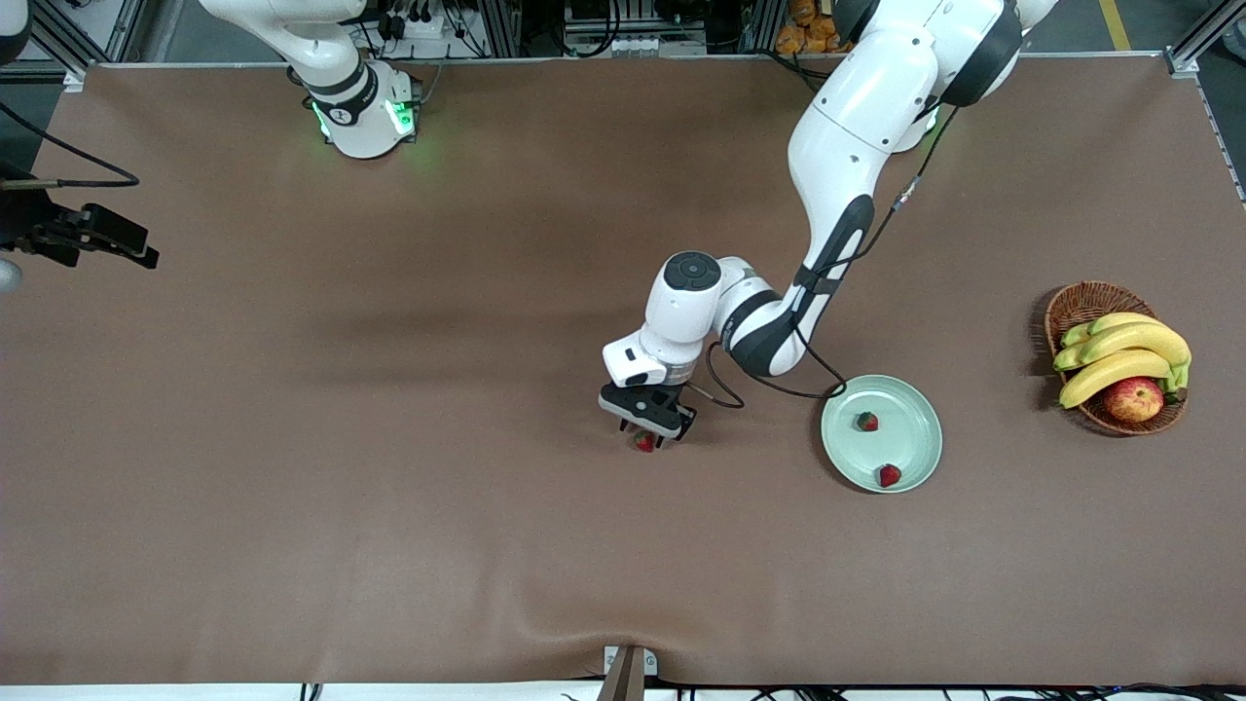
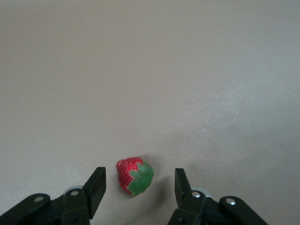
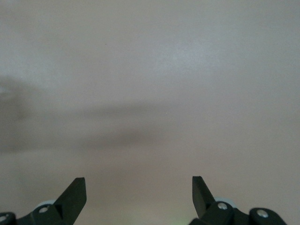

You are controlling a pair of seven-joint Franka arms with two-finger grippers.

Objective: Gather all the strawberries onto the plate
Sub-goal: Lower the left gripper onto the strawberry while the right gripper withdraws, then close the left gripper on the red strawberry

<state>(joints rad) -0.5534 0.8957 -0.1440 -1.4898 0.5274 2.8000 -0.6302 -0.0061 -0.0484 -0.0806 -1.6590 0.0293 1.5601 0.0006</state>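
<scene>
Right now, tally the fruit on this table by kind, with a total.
Strawberries: 3, two on the plate at and, one on the table
Bananas: 3 in the basket
Apple: 1
Total: 7

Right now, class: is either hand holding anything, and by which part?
Nothing is held. The left hand straddles a strawberry on the table, fingers not touching; the right hand is open.

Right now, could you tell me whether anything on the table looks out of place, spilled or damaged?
Nothing looks damaged or spilled. The one thing out of place is a strawberry lying on the bare table, toward the right arm's end from the plate. It sits between the left gripper fingers, which have not closed on it.
</scene>
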